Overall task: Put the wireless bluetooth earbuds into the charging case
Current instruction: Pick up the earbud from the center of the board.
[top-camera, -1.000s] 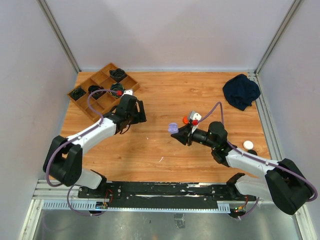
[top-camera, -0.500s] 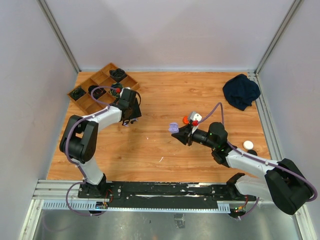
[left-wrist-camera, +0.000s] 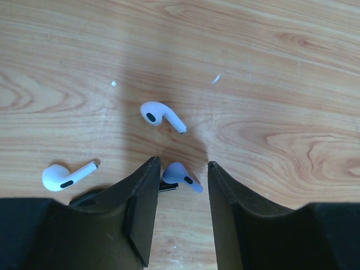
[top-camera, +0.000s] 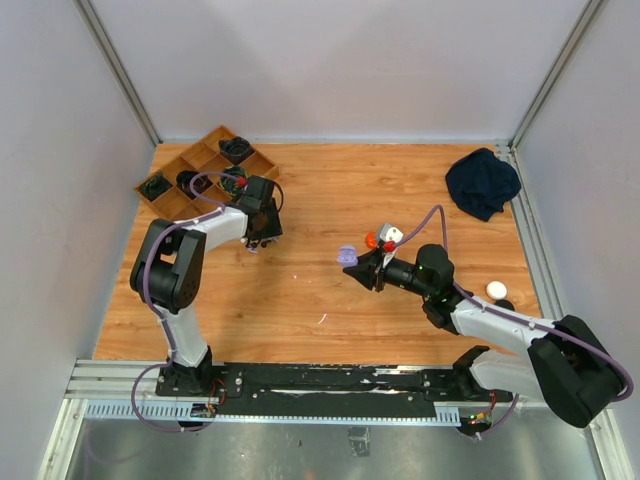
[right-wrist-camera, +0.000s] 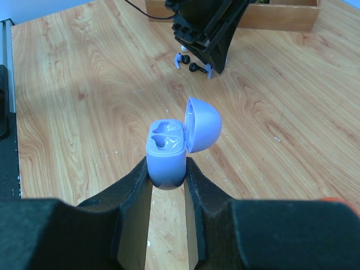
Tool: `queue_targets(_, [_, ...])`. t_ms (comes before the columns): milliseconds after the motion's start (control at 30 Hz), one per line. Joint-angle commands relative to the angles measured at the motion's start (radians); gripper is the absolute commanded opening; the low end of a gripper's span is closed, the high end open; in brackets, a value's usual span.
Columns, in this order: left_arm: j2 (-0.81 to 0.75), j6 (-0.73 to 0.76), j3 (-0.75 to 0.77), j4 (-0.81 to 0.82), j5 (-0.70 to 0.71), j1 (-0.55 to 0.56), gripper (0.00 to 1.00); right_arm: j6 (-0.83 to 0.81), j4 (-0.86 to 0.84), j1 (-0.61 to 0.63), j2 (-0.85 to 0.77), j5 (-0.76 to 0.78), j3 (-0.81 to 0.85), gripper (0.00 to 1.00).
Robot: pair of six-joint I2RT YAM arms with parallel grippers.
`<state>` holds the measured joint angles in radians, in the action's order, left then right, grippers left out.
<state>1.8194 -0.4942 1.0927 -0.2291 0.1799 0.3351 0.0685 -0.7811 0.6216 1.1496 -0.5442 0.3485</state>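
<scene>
The left gripper (left-wrist-camera: 182, 164) stood half open around a bluish earbud (left-wrist-camera: 180, 175), gripping nothing, while the right gripper (right-wrist-camera: 167, 166) clamped the open lavender case (right-wrist-camera: 167, 147).

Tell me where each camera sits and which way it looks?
Top external: above and behind the arms, looking down on the brown wooden table; both arms show.
Left wrist: on the left arm, facing down at a small lavender plastic earbud between the dark fingers of the left tool.
Right wrist: on the right arm, facing across the table; the right tool clamps an open lavender plastic charging case.
Shared: top and right-wrist views both show that case.
</scene>
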Motion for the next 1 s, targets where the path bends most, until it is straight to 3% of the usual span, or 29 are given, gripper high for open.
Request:
queue_targets(0, [0.025, 0.032, 0.041, -0.018, -0.061, -0.006, 0.43, -0.022, -0.029, -0.022, -0.005, 0.019, -0.005, 0.14])
queue_targets(433, [0.052, 0.097, 0.079, -0.061, -0.132, 0.026, 0.45, -0.022, -0.019, -0.023, -0.017, 0.017, -0.003, 0.14])
queue_targets(967, [0.065, 0.099, 0.092, -0.16, 0.082, 0.052, 0.58, -0.017, -0.02, -0.023, -0.029, 0.011, -0.005, 0.14])
